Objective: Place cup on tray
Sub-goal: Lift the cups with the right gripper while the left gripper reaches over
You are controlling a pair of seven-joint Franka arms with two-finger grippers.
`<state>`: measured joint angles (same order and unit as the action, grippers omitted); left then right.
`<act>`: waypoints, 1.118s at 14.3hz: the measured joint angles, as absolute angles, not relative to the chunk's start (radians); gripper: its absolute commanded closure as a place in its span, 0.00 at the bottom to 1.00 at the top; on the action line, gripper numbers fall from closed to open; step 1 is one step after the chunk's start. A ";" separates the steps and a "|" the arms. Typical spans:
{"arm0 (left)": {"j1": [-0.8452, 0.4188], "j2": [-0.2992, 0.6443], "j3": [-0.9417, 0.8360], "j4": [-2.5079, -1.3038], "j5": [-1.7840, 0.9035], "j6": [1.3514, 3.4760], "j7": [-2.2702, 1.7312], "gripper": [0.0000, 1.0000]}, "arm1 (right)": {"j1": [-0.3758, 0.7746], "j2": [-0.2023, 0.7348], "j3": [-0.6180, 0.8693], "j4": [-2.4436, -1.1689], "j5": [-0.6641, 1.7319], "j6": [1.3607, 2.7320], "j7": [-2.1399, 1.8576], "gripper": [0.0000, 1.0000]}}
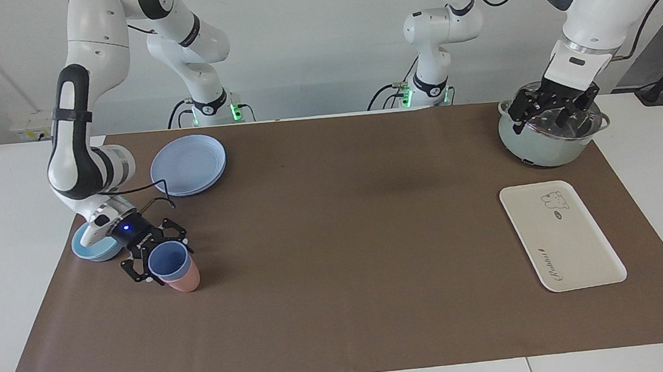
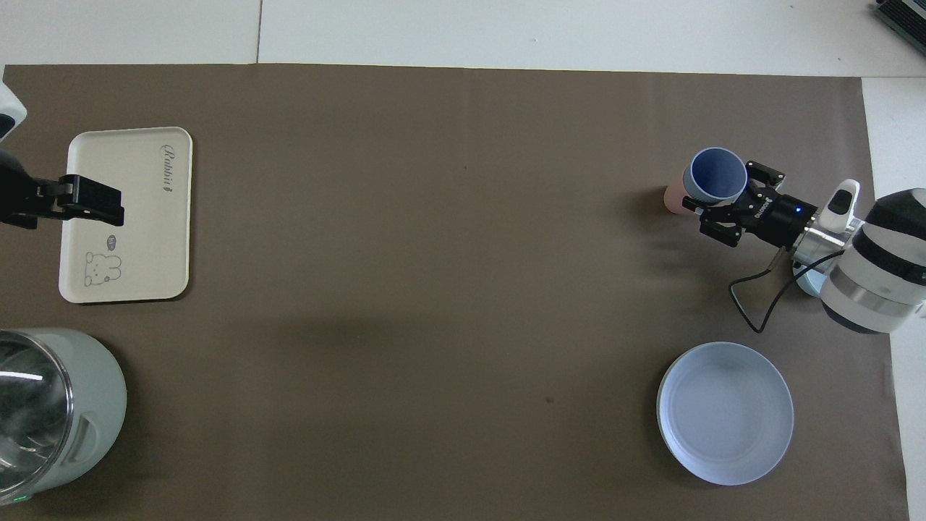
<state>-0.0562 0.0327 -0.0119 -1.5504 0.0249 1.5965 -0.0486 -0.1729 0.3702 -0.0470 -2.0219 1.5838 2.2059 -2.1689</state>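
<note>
The periwinkle-blue cup (image 1: 168,262) is between the fingers of my right gripper (image 1: 161,257), tilted with its mouth showing, right by the salmon-pink tumbler (image 1: 185,280) at the right arm's end of the table. In the overhead view the cup (image 2: 716,176) partly covers the pink tumbler (image 2: 673,200), with the right gripper (image 2: 729,197) closing on it. The cream-white tray (image 1: 561,250) with the bear drawing lies bare at the left arm's end, also in the overhead view (image 2: 137,231). My left gripper (image 1: 553,108) hangs open over the tray and waits; it shows in the overhead view (image 2: 90,204).
A pale green pot (image 1: 541,149) stands nearer to the robots than the tray, also in the overhead view (image 2: 94,405). A round lavender-blue plate (image 1: 189,164) (image 2: 725,412) and a low light-blue bowl (image 1: 92,247) lie near the right arm.
</note>
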 measured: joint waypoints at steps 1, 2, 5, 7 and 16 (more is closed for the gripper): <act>-0.056 0.033 -0.012 -1.550 0.025 1.597 -0.050 0.00 | -0.172 0.370 -0.047 -2.021 1.584 2.206 -2.169 1.00; -0.057 0.033 -0.014 -1.550 0.025 1.597 -0.050 0.00 | -0.171 0.370 -0.047 -2.018 1.584 2.208 -2.169 1.00; -0.061 0.032 -0.028 -1.550 0.025 1.597 -0.050 0.00 | -0.144 0.350 -0.047 -2.001 1.570 2.267 -2.161 1.00; -0.062 0.031 -0.030 -1.550 0.025 1.597 -0.050 0.00 | -0.099 0.307 -0.046 -1.993 1.490 2.330 -2.067 1.00; -0.091 0.025 -0.036 -1.578 -0.127 1.593 -0.050 0.02 | 0.080 0.103 -0.039 -1.940 0.715 2.373 -1.251 1.00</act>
